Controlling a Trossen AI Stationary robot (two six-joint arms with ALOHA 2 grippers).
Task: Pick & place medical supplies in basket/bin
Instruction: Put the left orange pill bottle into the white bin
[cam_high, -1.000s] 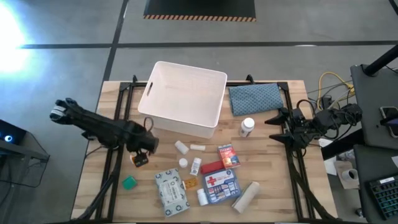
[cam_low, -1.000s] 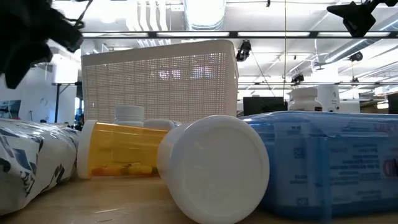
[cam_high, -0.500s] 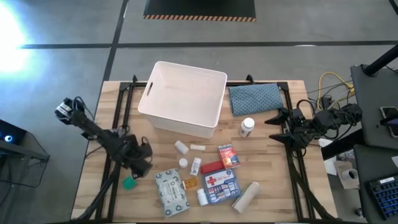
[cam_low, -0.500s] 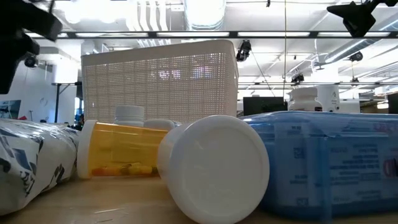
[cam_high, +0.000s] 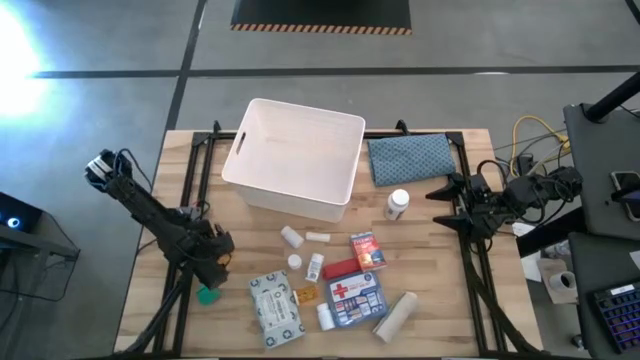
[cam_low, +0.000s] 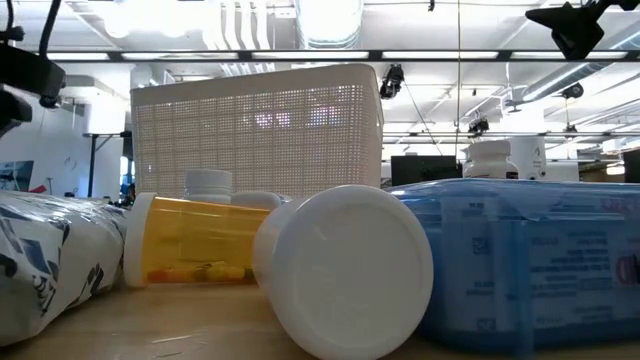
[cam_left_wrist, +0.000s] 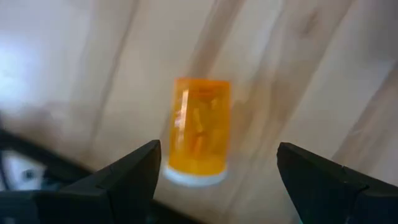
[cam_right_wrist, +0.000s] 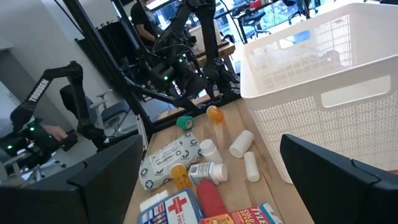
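An orange vial (cam_left_wrist: 199, 127) with a white cap lies on the wooden table, left of the other medical supplies; it also shows in the right wrist view (cam_right_wrist: 214, 113). My left gripper (cam_high: 212, 262) points down over it, open, one finger on either side (cam_left_wrist: 217, 152), clear of it. A green roll (cam_high: 207, 295) rests just nearer. The white basket (cam_high: 295, 155) stands at the far middle. My right gripper (cam_high: 445, 192) waits open and level at the table's right side.
Small white bottles (cam_high: 292, 237), a red tube (cam_high: 340, 268), a first-aid pouch (cam_high: 355, 295), a white pack (cam_high: 275, 308), a second orange vial (cam_high: 305, 295) and a gauze roll (cam_high: 395, 315) lie at the near middle. A patterned cloth (cam_high: 410, 158) lies right of the basket, a white bottle (cam_high: 398, 203) in front of it.
My left gripper has swung toward the table's near-left and sunk lower, still open. It now stands over the orange vial and covers it in the high view. The right arm has kept still.
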